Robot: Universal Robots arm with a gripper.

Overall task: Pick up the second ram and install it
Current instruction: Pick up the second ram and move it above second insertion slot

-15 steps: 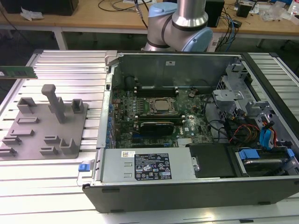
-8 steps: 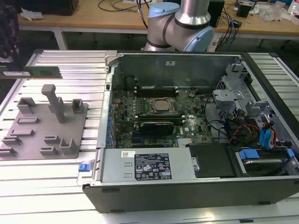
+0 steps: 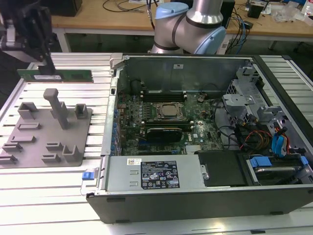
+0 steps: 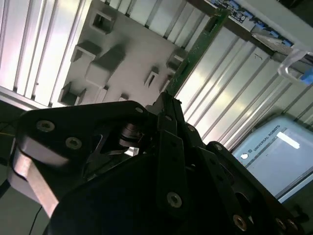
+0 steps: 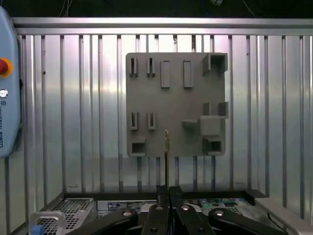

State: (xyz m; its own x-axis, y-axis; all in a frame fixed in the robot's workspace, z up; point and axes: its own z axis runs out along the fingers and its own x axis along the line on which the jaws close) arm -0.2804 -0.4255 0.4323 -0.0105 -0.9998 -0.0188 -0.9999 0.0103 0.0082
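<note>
The second ram (image 3: 55,75), a long green stick, hangs level in the air above the far end of the grey fixture tray (image 3: 29,147), at the exterior view's left. My gripper (image 3: 48,67) is shut on its top edge near the middle. In the second wrist view the ram (image 4: 195,51) runs out from between the black fingers (image 4: 165,108) past the tray's edge toward the computer case. In the first wrist view the ram (image 5: 167,152) shows edge-on, held by my gripper (image 5: 168,190) over the tray (image 5: 176,83).
The open computer case (image 3: 195,193) lies at the exterior view's right, with its motherboard (image 3: 132,105), the silver processor (image 3: 170,110) and cables (image 3: 254,137). The arm's base (image 3: 188,24) stands behind the case. A teach pendant (image 5: 7,88) lies on the slatted aluminium table (image 3: 54,181).
</note>
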